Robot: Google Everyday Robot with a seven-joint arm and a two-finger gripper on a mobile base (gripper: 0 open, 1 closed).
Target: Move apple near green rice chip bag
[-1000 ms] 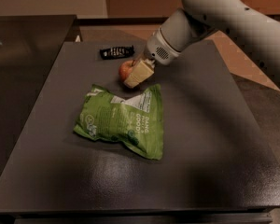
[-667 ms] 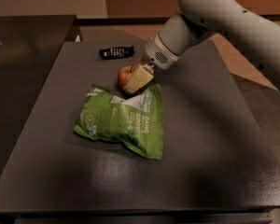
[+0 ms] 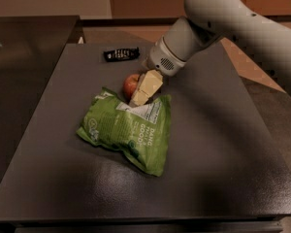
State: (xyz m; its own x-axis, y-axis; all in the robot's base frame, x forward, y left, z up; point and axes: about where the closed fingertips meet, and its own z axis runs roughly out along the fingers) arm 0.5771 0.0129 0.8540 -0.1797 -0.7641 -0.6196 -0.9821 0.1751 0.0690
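Red with yellowish patches, the apple [image 3: 130, 85] sat pressed against the far-left side of the claw [image 3: 141, 95], partly hidden behind it. Whether the claw was pinching the fruit or only leaning on it I cannot tell. Against the view a second before, apple and claw had travelled together across the tabletop [image 3: 208, 144] toward the camera. The fruit now lay just beside the top edge of the green rice chip bag [image 3: 131, 130], which spread out on the camera side of the claw, the middle of that edge right at the claw's tip. Judged from that, the move was all but done; what remained was to let the apple rest there and draw back. The bag was the only container in sight, crinkled and closed, its contents hidden. Beyond the claw, well apart from it, lay a small black wrapper [image 3: 121, 54].
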